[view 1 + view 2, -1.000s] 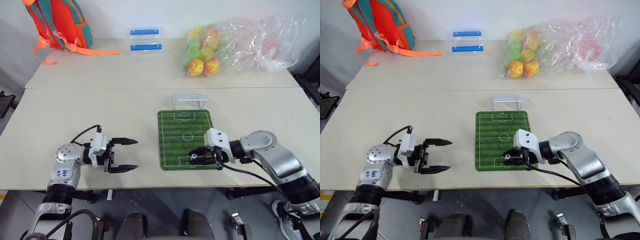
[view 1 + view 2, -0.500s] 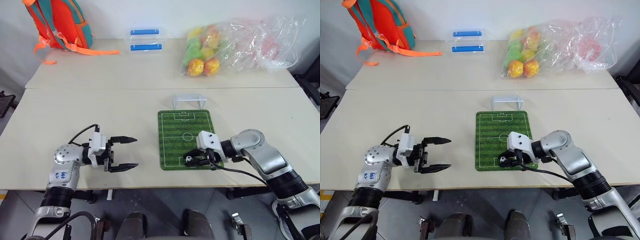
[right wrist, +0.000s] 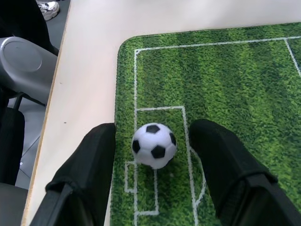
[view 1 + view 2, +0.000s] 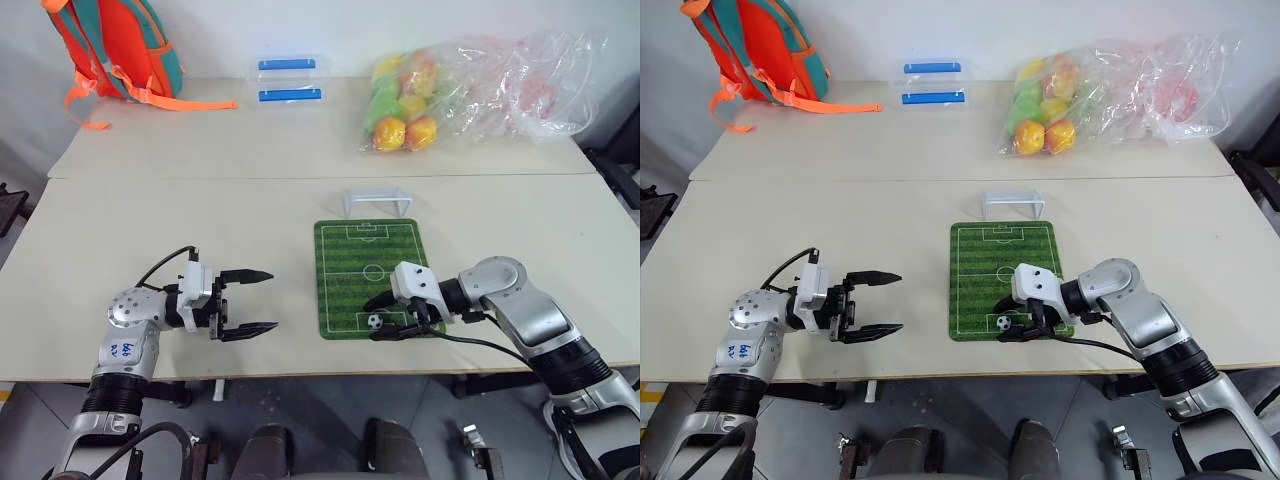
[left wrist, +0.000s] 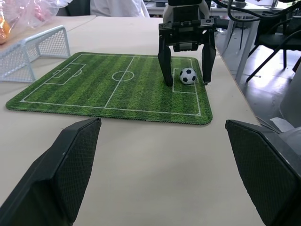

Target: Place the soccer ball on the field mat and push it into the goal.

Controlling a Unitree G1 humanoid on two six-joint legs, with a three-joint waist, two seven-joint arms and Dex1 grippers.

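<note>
At far left our left gripper (image 4: 262, 299) hovers just over the bare table (image 4: 150, 215), its two black fingers spread wide and holding nothing, pointing toward the mat (image 4: 352, 255). It is well apart from everything the task needs, and we judge it has no part in this step.

Moving right, the mat lies flat on the table, with the goal (image 4: 376, 201) standing just past its far short edge, mouth facing the pitch. Beyond the goal, on the far table, sit the bag of coloured balls (image 4: 410, 100) and a clear box with two blue clips (image 4: 288, 79), none of which matter here.

At the mat's near end is our right gripper (image 4: 384, 317), reaching in from the right. Its fingers (image 3: 221, 165) stand apart, one on each side of the ball (image 3: 154, 145), with a clear gap showing on both sides, so it grips nothing. The ball rests on the mat between the fingertips, in the near penalty box.

We judge the placing step done and the push about to start. The next move calls for getting a finger behind the ball, on the side away from the goal, then sweeping it straight up the pitch. The ball is small and round, so an off-centre touch would likely send it wide of the goal.
</note>
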